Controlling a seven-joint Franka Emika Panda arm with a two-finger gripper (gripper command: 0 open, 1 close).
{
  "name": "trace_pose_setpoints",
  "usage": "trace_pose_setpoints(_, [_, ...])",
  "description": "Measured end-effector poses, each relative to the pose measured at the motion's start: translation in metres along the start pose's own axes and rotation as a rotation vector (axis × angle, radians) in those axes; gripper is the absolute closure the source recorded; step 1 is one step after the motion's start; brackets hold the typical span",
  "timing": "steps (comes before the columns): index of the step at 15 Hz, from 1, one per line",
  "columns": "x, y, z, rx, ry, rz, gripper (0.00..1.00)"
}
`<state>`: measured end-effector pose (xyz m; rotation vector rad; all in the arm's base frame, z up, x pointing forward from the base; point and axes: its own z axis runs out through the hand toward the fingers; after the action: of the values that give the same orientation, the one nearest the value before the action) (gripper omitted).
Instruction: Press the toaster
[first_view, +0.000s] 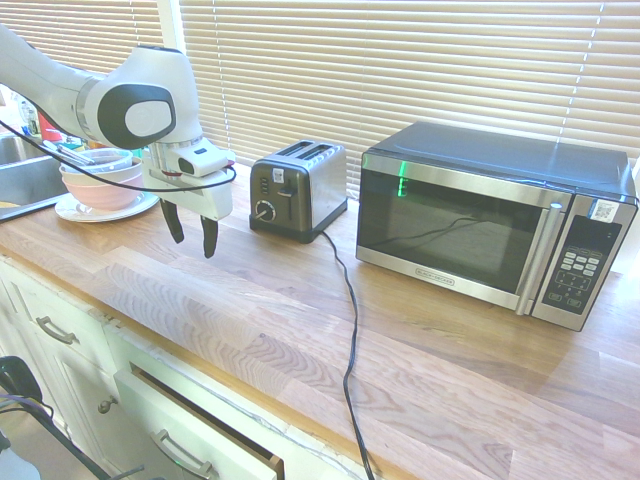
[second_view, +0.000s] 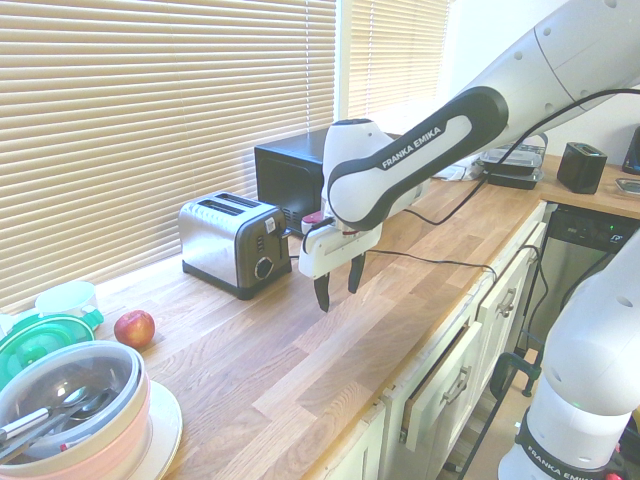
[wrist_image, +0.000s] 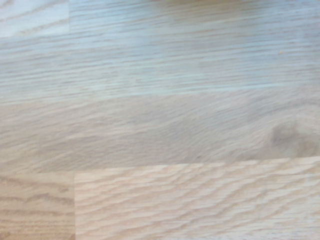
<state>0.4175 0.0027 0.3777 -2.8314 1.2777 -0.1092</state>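
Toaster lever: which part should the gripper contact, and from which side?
Go for the lever on the toaster's black front panel, beside the round knob. It sticks out from the front, so come in from above on the counter-facing front side and push down. The gripper hangs open over bare countertop, in front of the toaster and apart from it.
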Motion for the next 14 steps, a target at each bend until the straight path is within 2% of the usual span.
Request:
trace_pose_setpoints(5, [0.058,-0.012,-0.030,0.065,0.045,0.054,0.00])
trace_pose_setpoints(10, [0.104,-0.046,-0.057,0.103,0.064,0.046,0.00])
trace_pose_setpoints(14, [0.131,-0.052,-0.082,0.135,0.082,0.058,0.00])
